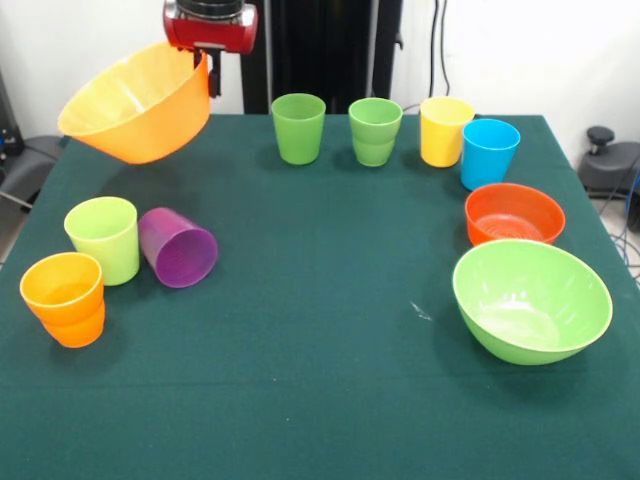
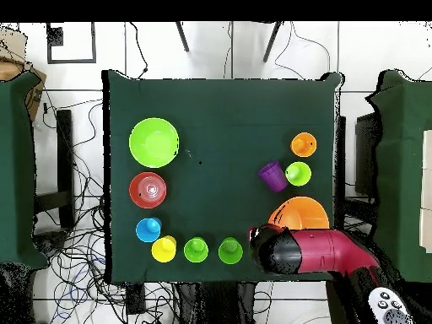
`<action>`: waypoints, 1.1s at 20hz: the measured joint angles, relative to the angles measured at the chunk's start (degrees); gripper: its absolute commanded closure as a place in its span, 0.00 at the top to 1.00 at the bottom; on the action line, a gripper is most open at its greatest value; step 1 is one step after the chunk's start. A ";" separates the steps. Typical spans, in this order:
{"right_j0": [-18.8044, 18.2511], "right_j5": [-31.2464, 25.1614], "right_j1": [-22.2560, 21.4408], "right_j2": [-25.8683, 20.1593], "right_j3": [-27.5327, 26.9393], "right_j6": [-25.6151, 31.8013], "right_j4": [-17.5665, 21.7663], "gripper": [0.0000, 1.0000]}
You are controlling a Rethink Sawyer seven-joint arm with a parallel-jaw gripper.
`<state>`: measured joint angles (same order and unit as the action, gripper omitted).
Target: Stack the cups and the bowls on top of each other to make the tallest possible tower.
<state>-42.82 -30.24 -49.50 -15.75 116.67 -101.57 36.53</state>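
Observation:
My gripper (image 1: 205,68) is shut on the rim of the large orange bowl (image 1: 135,105) and holds it tilted above the table's far left corner; the bowl also shows in the overhead view (image 2: 299,213), beside the gripper (image 2: 268,240). The lime-green bowl (image 1: 530,298) (image 2: 153,142) and the smaller red-orange bowl (image 1: 513,215) (image 2: 148,189) sit at the right. Two green cups (image 1: 298,127) (image 1: 374,130), a yellow cup (image 1: 444,130) and a blue cup (image 1: 488,152) stand along the far edge. A lime cup (image 1: 104,238) and an orange cup (image 1: 66,298) stand at the left. A purple cup (image 1: 178,247) lies on its side.
The dark green tablecloth (image 1: 320,380) covers the table. Cables and table legs (image 2: 76,169) lie on the floor around it. A grey part with round buttons belongs to the robot's arm.

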 measured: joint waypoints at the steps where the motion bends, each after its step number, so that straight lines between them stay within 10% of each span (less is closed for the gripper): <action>1: -0.10 -0.62 -0.60 -0.29 0.25 0.00 -0.42 0.00; 22: 10.75 -3.44 -4.10 -0.27 0.84 0.00 1.40 0.00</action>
<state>-32.07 -33.68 -53.60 -16.02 117.50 -101.57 37.93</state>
